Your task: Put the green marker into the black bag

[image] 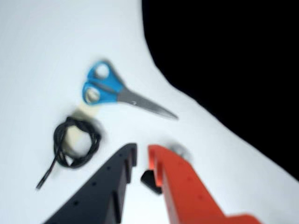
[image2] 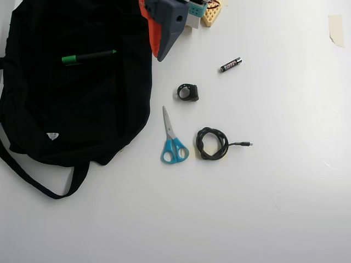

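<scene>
In the overhead view the green marker (image2: 88,56), a black barrel with a green cap, lies flat on top of the black bag (image2: 71,109), near the bag's upper part. The bag fills the left of that view, and its dark mass takes up the right of the wrist view (image: 233,60). My gripper (image2: 159,57) hovers at the top, just past the bag's right edge, apart from the marker. Seen from the wrist, the gripper (image: 142,156) has one black and one orange finger. The jaws stand a narrow gap apart and hold nothing.
On the white table lie blue-handled scissors (image2: 172,141) (image: 117,91), a coiled black cable (image2: 213,143) (image: 74,142), a small black ring-shaped piece (image2: 188,92) and a battery (image2: 231,64). The bag's strap (image2: 38,183) loops at lower left.
</scene>
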{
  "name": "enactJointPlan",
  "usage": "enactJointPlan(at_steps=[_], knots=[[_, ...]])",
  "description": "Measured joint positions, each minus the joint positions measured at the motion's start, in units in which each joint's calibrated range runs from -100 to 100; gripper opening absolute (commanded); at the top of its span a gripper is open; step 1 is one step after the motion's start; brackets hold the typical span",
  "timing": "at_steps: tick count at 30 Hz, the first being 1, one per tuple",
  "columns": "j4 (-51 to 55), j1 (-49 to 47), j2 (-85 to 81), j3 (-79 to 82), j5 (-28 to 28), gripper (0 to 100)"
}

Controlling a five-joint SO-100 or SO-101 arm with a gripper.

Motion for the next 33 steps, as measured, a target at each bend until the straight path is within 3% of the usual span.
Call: enactJointPlan(at_steps=[5, 12, 23, 33], knots=[[-2.15, -5.8, -2.49, 3.3, 0.63, 2], [-4.21, -7.13, -9.71, 20.28, 11.33, 2], [-11.85, -12.12, -23.66, 45.13, 13.24, 2], [-11.94, -11.83, -40.02, 62.42, 20.22, 2]])
